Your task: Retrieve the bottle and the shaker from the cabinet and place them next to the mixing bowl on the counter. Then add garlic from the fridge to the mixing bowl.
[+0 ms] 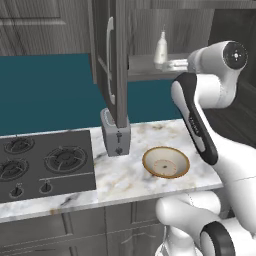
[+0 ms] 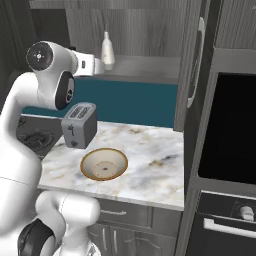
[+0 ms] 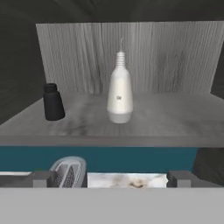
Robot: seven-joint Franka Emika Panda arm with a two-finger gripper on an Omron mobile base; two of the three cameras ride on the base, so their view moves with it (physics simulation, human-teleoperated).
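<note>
Pincer (image 3: 107, 178) (agape) facing bottle (image 3: 120, 89)

Arm (image 1: 200, 125): glossy white shell, rounded segments with bulbous housings. A long black panel ran along one link. Joints dark; round black end cap with grey concentric ring and small centre mark at the upper joint. Hand (image 3: 107, 178): two small dark grey blocky fingertips.

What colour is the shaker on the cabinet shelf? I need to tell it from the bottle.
Black; the shaker shows best in the hand view, beside the white bottle.
</note>
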